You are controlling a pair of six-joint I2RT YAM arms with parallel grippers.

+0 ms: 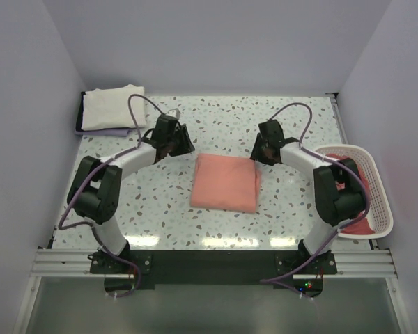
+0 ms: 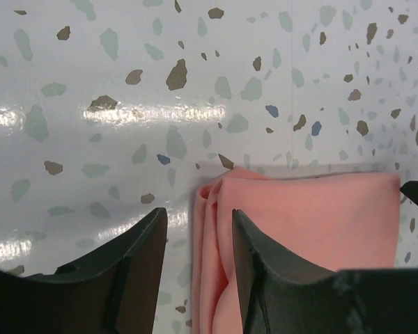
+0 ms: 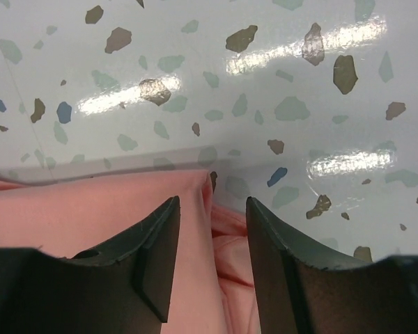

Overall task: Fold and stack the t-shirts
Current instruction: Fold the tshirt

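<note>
The pink shirt (image 1: 224, 182) lies folded in the middle of the bench (image 1: 160, 202). The left hand (image 2: 198, 226) and right hand (image 3: 212, 212) are spread, empty, by its far corners. I think it goes next on the folded cream shirt (image 1: 111, 106), far left. Red shirts (image 1: 368, 177) wait in the basket (image 1: 341, 148).

Glossy white table (image 1: 216, 125) speckled with grey, brown and blue chips, streaked with glare. White lattice basket (image 1: 384, 202) at its right edge. Metal rail (image 1: 63, 261) along the near side, pale walls (image 1: 216, 42) around
</note>
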